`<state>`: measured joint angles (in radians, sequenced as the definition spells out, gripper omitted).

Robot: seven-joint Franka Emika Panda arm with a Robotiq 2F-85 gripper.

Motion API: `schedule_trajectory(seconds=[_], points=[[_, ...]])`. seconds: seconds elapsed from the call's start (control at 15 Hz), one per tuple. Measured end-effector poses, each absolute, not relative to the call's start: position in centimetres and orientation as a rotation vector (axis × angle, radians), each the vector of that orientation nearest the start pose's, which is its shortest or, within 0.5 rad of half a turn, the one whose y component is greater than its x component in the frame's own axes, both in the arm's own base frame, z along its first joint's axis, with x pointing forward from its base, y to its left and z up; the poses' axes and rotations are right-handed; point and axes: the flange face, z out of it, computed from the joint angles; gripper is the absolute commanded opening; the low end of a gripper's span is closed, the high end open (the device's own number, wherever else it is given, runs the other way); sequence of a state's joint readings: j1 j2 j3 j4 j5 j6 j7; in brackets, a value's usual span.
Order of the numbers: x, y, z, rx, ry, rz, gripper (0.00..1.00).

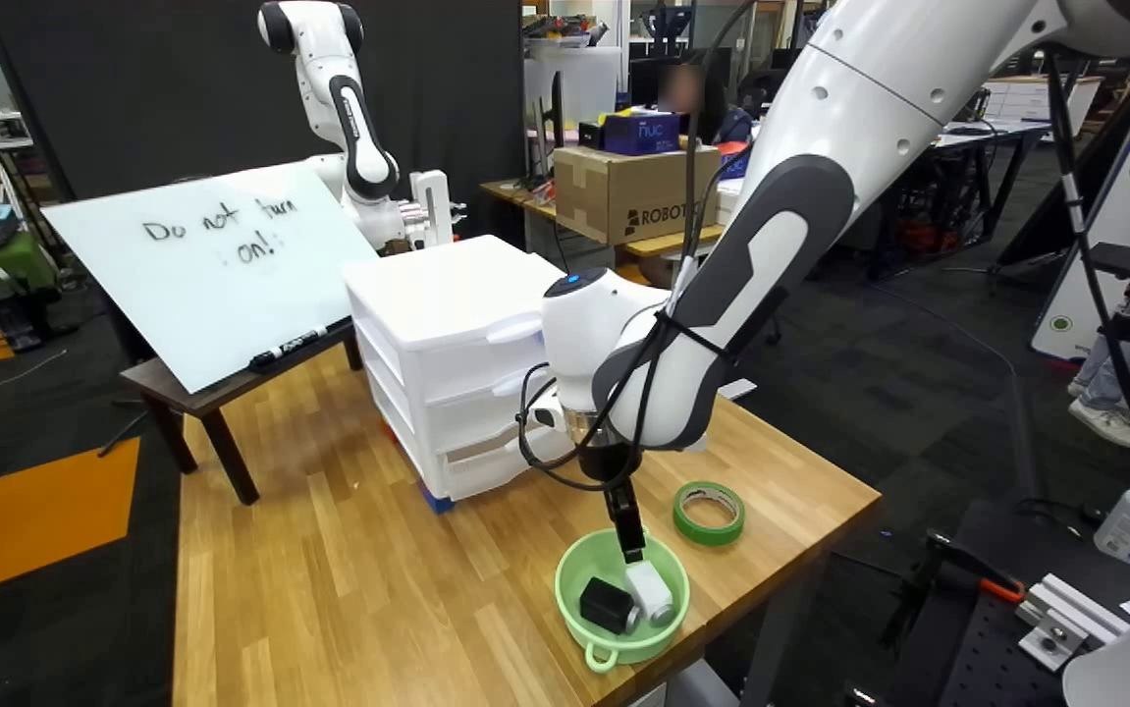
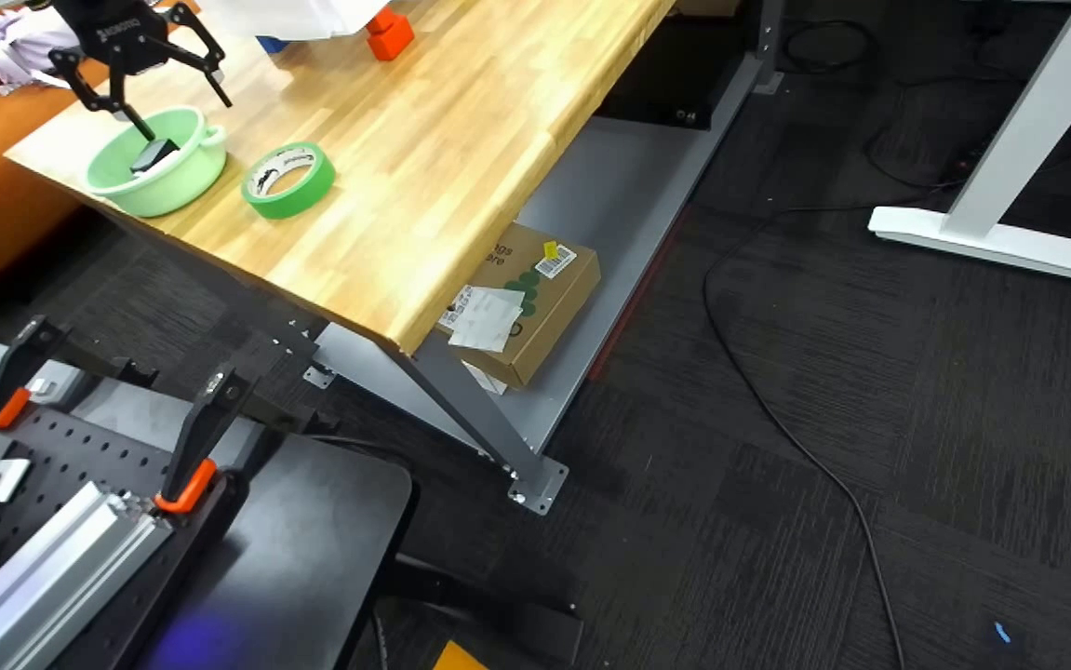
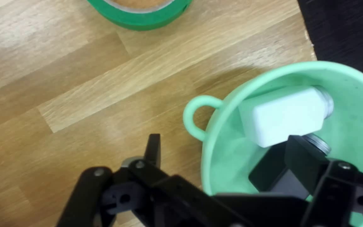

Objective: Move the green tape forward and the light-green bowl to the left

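Black two-finger end effector stood wide, empty, at rim of round lt-green plastic bowl.
1 jaw was over bowl's inside, 1 past rim, depth unclear; flat green ring-shaped tape roll sat right of bowl in both exterior views, cut off in wrist view.

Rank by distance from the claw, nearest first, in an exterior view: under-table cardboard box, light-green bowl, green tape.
1. Light-green bowl, close by the claw.
2. Green tape, beside the bowl.
3. Cardboard box, on the lower shelf.
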<state>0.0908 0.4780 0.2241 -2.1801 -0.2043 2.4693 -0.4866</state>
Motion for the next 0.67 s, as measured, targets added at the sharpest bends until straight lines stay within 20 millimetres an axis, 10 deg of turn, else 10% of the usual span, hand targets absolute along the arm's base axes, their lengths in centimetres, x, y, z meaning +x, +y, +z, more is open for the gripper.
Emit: schedule_trajectory(seconds=[0.67], points=[[54.1, 17.8, 14.2, -2.710, -1.640, 0.469, 1.00]])
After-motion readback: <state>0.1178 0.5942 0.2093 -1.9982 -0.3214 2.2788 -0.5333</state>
